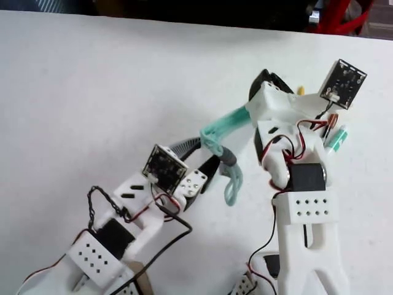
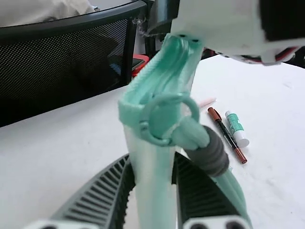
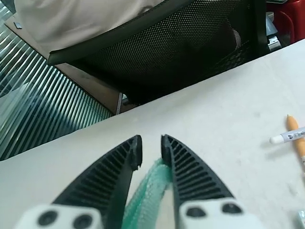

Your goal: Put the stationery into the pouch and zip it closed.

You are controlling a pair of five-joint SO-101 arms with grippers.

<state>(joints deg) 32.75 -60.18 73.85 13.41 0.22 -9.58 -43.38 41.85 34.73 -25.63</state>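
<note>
- Looking down from the high view, I see the pouch [image 1: 224, 126] held up off the white table [image 1: 92, 92], stretched between my two arms.
- On my left wrist view, the left gripper [image 2: 152, 160] has its ribbed black fingers [image 2: 112, 188] pressed together on the pale green fabric at one end of the pouch.
- On my right wrist view, the right gripper [image 3: 150, 145] has green mesh pinched between its fingers. The very tips stand slightly apart, but the fabric lower down is clamped.
- A green ring [image 2: 162, 119] sits at the pouch's corner just beyond the left gripper. A green strap [image 1: 232, 178] with a grey bead [image 2: 212, 155] on it hangs from the ring towards the table.
- The stationery lies loose on the table, outside the pouch, beside the right arm.
- I can make out a brown pen [image 2: 226, 135] and a green and white stick [image 2: 236, 128] lying just beside each other, with a pale pink item [image 2: 207, 101] near them.
- My right wrist view also shows an orange pencil [image 3: 298, 138] and a white pen [image 3: 286, 137] touching or crossing; I cannot tell which lies on top.
- A black mesh chair [image 3: 181, 43] stands beyond the far edge of the table.
</note>
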